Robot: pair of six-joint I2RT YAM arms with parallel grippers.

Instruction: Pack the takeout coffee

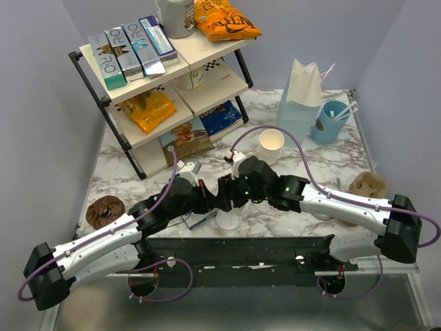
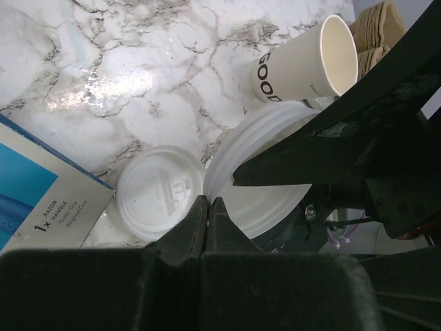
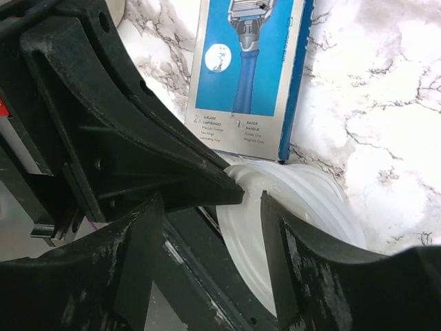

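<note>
The takeout coffee, a lidded cup, is out of view. A lidless cream paper cup (image 2: pixel 306 65) printed "GOOD" stands upright on the marble. A tilted stack of white lids (image 2: pixel 258 183) (image 3: pixel 289 221) (image 1: pixel 229 219) sits where both arms meet. My left gripper (image 2: pixel 208 201) (image 1: pixel 215 200) is shut, its tips at the rim of that stack; I cannot tell if a lid edge is pinched. My right gripper (image 3: pixel 210 200) (image 1: pixel 233 201) stands open around the stack, its right finger (image 3: pixel 296 262) against the lids. A loose flat white lid (image 2: pixel 160 193) lies beside the stack.
A blue razor box (image 3: pixel 248 69) (image 2: pixel 34 196) lies flat next to the lids. A stack of lidless cups (image 1: pixel 271 145), a brown cup carrier (image 1: pixel 367 185), a blue bag (image 1: pixel 298 103), a blue utensil cup (image 1: pixel 331 121) and a stocked shelf rack (image 1: pixel 158 76) surround the arms.
</note>
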